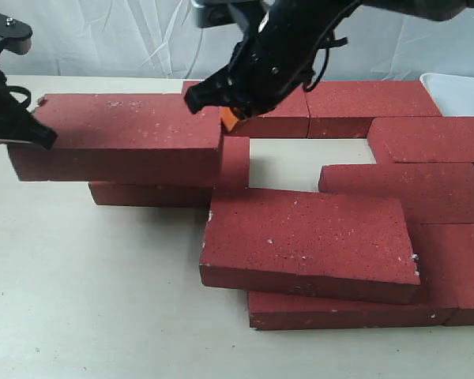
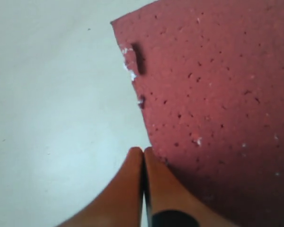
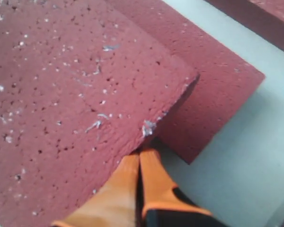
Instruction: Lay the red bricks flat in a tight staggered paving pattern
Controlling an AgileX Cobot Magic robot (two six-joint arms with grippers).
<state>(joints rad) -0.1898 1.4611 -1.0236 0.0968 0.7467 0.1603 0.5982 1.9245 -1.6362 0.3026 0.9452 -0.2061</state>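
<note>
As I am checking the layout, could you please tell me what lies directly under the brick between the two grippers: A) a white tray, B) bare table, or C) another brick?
C: under the brick between the left gripper and the right gripper, a second brick shows below its front edge and past its right end.

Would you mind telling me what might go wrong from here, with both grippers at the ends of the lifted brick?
1. The left gripper and right gripper are shut and meet the top brick only with their fingertips near its corners, so they could slip off or twist it.
2. The top brick is held in the air above a lower brick. If let go, it may drop and chip.
3. The front brick lies tilted across others, and a jolt might make it slide.
</note>
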